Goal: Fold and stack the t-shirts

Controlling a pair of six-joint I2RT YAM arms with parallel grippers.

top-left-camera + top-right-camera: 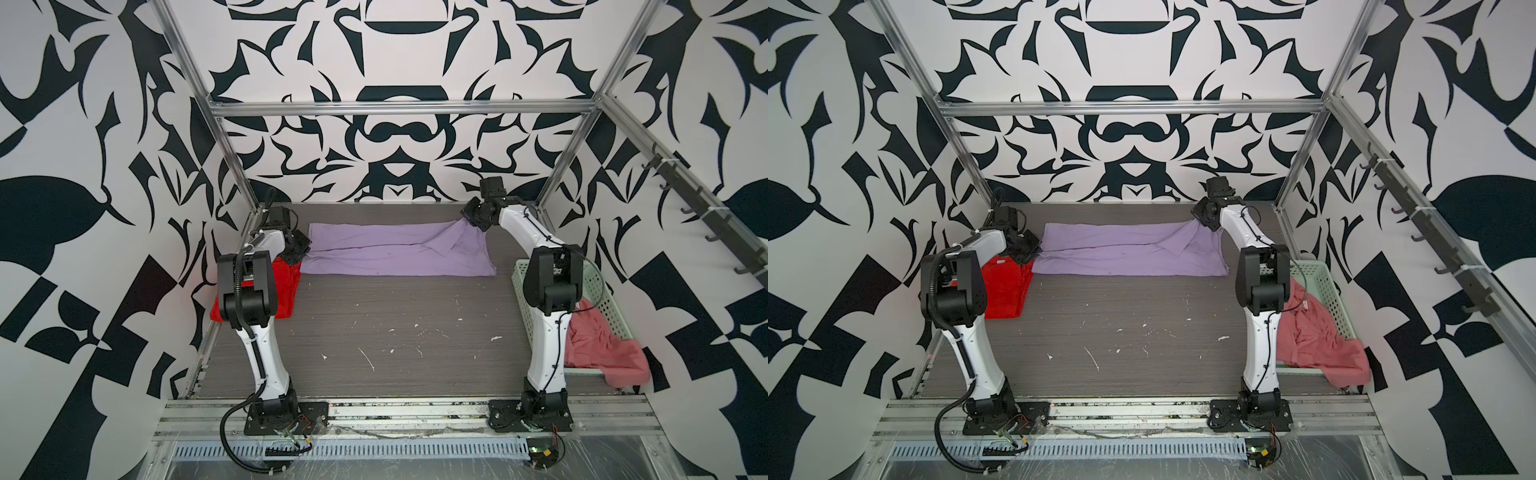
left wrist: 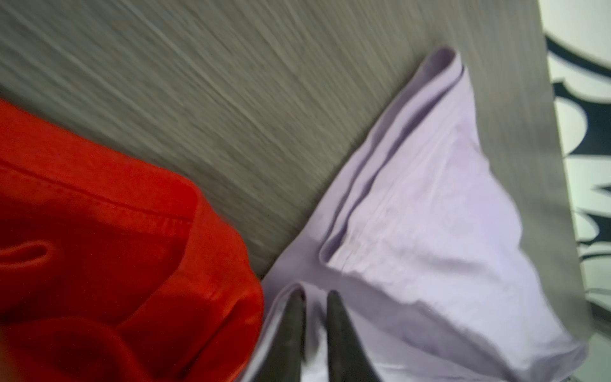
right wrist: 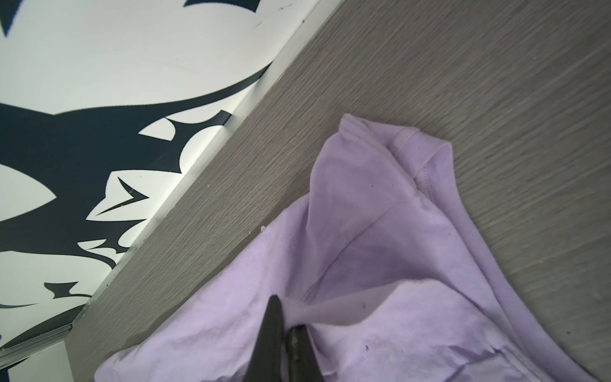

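Pinching a lifted corner of the soft lilac short-sleeved cloth t-shirt [image 1: 395,253], right claw [image 3: 286,314] clenched | left claw [image 2: 315,294] loosened, slightly parted at the shirt's other end | shirt along grey wood-grain table's [image 1: 395,324] far edge | bright red cloth t-shirt [image 1: 286,286] at table's left edge

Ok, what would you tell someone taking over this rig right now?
Left gripper: jaws slightly parted at the left end of the lilac t-shirt.
Right gripper: shut on its far right corner, lifted off the table.
The lilac t-shirt lies in a long folded band along the far side.
Red t-shirt: folded, at the left edge.
Pink t-shirt: crumpled, spilling out of the green basket.
To do: finish the lilac, fold the pink, stack all three.
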